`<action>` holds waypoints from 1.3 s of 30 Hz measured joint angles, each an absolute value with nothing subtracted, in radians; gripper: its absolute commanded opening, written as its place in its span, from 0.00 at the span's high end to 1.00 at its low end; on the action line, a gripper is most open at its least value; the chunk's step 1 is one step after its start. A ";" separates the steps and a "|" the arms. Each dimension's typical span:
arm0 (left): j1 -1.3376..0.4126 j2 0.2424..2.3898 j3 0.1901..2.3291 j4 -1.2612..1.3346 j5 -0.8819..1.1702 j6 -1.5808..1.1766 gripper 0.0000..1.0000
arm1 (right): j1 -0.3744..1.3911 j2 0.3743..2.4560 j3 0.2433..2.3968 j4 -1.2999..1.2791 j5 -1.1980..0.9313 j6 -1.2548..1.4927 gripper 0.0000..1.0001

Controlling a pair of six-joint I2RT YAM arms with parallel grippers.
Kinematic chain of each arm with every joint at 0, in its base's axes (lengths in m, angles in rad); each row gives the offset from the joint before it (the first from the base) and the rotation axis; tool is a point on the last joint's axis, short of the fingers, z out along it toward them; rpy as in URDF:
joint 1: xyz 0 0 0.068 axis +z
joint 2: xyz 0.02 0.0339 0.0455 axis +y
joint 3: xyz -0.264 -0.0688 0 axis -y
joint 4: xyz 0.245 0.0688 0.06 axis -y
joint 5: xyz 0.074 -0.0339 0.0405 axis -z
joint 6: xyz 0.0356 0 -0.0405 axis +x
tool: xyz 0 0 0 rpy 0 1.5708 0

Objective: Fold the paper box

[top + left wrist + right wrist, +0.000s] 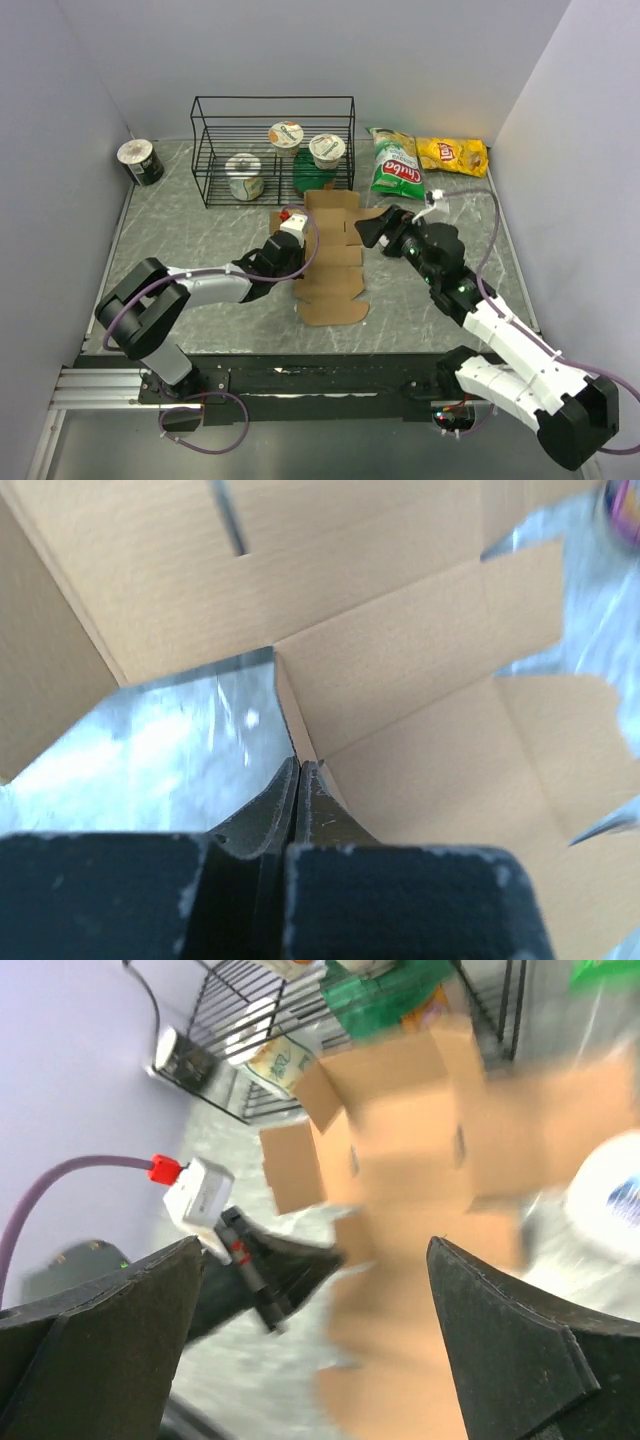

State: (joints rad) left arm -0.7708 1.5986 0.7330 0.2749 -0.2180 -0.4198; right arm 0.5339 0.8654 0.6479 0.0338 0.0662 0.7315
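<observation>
Our left gripper [300, 768] is closed, seemingly pinching a raised flap edge, likely to steady the sheet; our right gripper [315, 1250] gapes wide and empty at its right side, ready for another flap. The box [335, 265], plain brown, lies mostly flat mid-table, creased but unfolded, before the rack [270, 98]

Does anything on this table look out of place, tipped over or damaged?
No: the can in the far left corner stands upright, alone. The paper box is a flat sheet with no visible tear; the left hand is shut on one flap. Nothing is spilled.
</observation>
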 measured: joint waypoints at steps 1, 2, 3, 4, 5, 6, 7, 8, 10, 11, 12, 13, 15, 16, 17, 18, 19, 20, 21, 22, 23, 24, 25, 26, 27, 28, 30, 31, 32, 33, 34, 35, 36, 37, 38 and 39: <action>-0.770 1.590 0.727 0.257 -0.200 -0.400 0.99 | 0.525 0.876 0.682 0.014 0.041 0.634 0.01; -0.768 1.581 0.719 0.239 -0.183 -0.377 0.99 | 0.514 0.884 0.699 0.006 0.031 0.597 0.01; -0.767 1.572 0.710 0.226 -0.167 -0.355 0.99 | 0.498 0.924 0.748 -0.027 -0.007 0.498 0.01; -0.765 1.565 0.705 0.218 -0.156 -0.343 0.99 | 0.490 0.947 0.783 -0.038 -0.030 0.435 0.02; -0.762 1.557 0.701 0.213 -0.144 -0.328 0.99 | 0.484 0.991 0.828 -0.054 -0.059 0.363 0.02; -0.761 1.549 0.698 0.206 -0.134 -0.318 0.99 | 0.476 1.043 0.879 -0.070 -0.097 0.281 0.02; -0.760 1.538 0.693 0.199 -0.123 -0.306 0.99 | 0.474 1.090 0.921 -0.084 -0.130 0.213 0.02; -0.759 1.526 0.686 0.193 -0.110 -0.295 0.99 | 0.471 1.146 0.964 -0.101 -0.164 0.149 0.03; -0.757 1.505 0.670 0.189 -0.090 -0.275 0.99 | 0.463 1.252 1.039 -0.136 -0.242 0.040 0.04; -0.756 1.492 0.657 0.190 -0.075 -0.266 0.99 | 0.458 1.303 1.067 -0.148 -0.280 -0.001 0.04; -0.756 1.477 0.643 0.191 -0.064 -0.256 0.99 | 0.451 1.339 1.086 -0.158 -0.305 -0.033 0.04; -0.756 1.462 0.630 0.191 -0.052 -0.250 0.99 | 0.443 1.379 1.104 -0.166 -0.342 -0.071 0.04; -0.754 1.427 0.601 0.191 -0.026 -0.237 0.99 | 0.429 1.449 1.127 -0.179 -0.401 -0.144 0.04; -0.754 1.411 0.590 0.191 -0.014 -0.230 0.99 | 0.426 1.474 1.132 -0.182 -0.423 -0.176 0.04; -0.753 1.396 0.583 0.191 -0.002 -0.226 0.99 | 0.422 1.494 1.135 -0.184 -0.441 -0.203 0.05; -0.752 1.385 0.579 0.191 0.007 -0.223 0.99 | 0.419 1.514 1.140 -0.191 -0.461 -0.235 0.05; -0.751 1.377 0.578 0.191 0.014 -0.222 0.99 | 0.418 1.526 1.144 -0.191 -0.474 -0.254 0.05; -0.750 1.371 0.578 0.191 0.020 -0.221 0.99 | 0.416 1.539 1.151 -0.192 -0.491 -0.276 0.06; -0.749 1.367 0.578 0.192 0.027 -0.221 0.99 | 0.416 1.550 1.160 -0.194 -0.508 -0.298 0.06; -0.749 1.365 0.578 0.193 0.031 -0.221 0.99 | 0.416 1.558 1.169 -0.195 -0.521 -0.315 0.07; -0.748 1.365 0.577 0.194 0.035 -0.220 0.99 | 0.416 1.567 1.177 -0.194 -0.535 -0.332 0.08; -0.748 1.365 0.577 0.194 0.040 -0.218 0.99 | 0.416 1.571 1.182 -0.190 -0.546 -0.344 0.10; -0.747 1.365 0.577 0.193 0.044 -0.218 0.99 | 0.416 1.576 1.185 -0.183 -0.559 -0.356 0.11; -0.747 1.365 0.577 0.193 0.047 -0.218 0.99 | 0.416 1.582 1.185 -0.176 -0.572 -0.366 0.16; -0.747 1.365 0.577 0.193 0.051 -0.218 0.99 | 0.416 1.586 1.185 -0.175 -0.582 -0.374 0.17; -0.747 1.365 0.577 0.192 0.056 -0.217 0.99 | 0.416 1.592 1.185 -0.172 -0.595 -0.384 0.19; -0.747 1.365 0.577 0.192 0.060 -0.213 0.99 | 0.417 1.604 1.185 -0.171 -0.607 -0.396 0.29; -0.746 1.365 0.577 0.192 0.062 -0.210 0.99 | 0.420 1.610 1.185 -0.169 -0.612 -0.406 0.33; -0.746 1.365 0.577 0.192 0.064 -0.205 0.99 | 0.423 1.616 1.185 -0.167 -0.614 -0.414 0.39; -0.746 1.365 0.577 0.192 0.065 -0.204 0.99 | 0.424 1.620 1.183 -0.162 -0.617 -0.421 0.41; -0.746 1.365 0.577 0.192 0.065 -0.204 0.99 | 0.427 1.621 1.179 -0.154 -0.617 -0.427 0.42; -0.746 1.365 0.578 0.190 0.065 -0.204 0.99 | 0.430 1.620 1.168 -0.135 -0.617 -0.430 0.45; -0.746 1.366 0.578 0.188 0.064 -0.204 0.99 | 0.438 1.616 1.147 -0.109 -0.614 -0.433 0.47; -0.746 1.369 0.579 0.185 0.064 -0.204 0.99 | 0.445 1.612 1.132 -0.097 -0.608 -0.437 0.48; -0.746 1.374 0.583 0.177 0.064 -0.204 0.99 | 0.456 1.606 1.108 -0.076 -0.593 -0.437 0.53; -0.746 1.383 0.590 0.171 0.064 -0.204 0.99 | 0.469 1.596 1.076 -0.053 -0.578 -0.439 0.54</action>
State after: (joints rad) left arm -0.7464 1.3834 0.5896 0.1711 0.0635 -0.2043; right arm 0.4694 1.5959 1.0756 -0.0528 -0.5777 -0.4385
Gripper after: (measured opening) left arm 0.022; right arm 0.527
